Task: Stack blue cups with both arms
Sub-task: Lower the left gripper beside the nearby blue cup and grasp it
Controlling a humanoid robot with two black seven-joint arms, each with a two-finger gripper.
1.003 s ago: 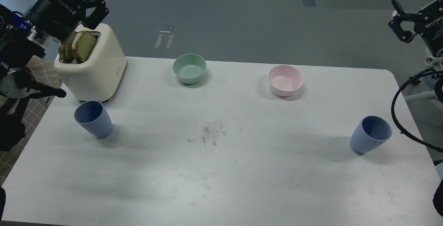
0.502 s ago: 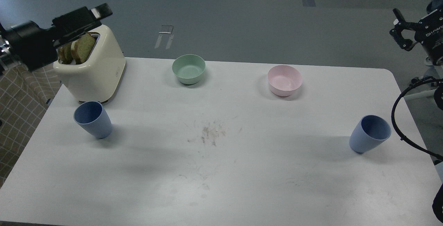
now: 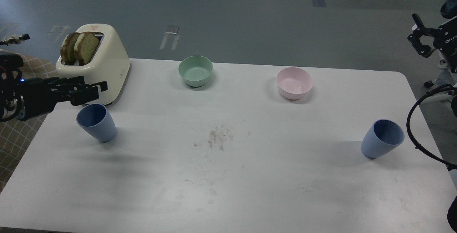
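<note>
Two blue cups stand upright on the white table (image 3: 228, 176). The left cup (image 3: 96, 122) is near the front of the toaster; the right cup (image 3: 382, 138) is near the table's right edge. My left gripper (image 3: 93, 91) reaches in from the left, fingers pointing right, just above and behind the left cup's rim; it is dark and side-on, so its jaws cannot be told apart. My right gripper (image 3: 418, 36) is open and empty, high up off the table's far right corner, well away from the right cup.
A cream toaster (image 3: 101, 69) with two bread slices stands at the back left. A mint-green bowl (image 3: 195, 70) and a pink bowl (image 3: 295, 82) sit along the back. Crumbs (image 3: 217, 136) lie mid-table. A black cable (image 3: 416, 133) loops beside the right cup.
My left gripper has dropped from above the toaster to just behind the left cup's rim. My right gripper has drifted slightly right. The cups have not moved.
</note>
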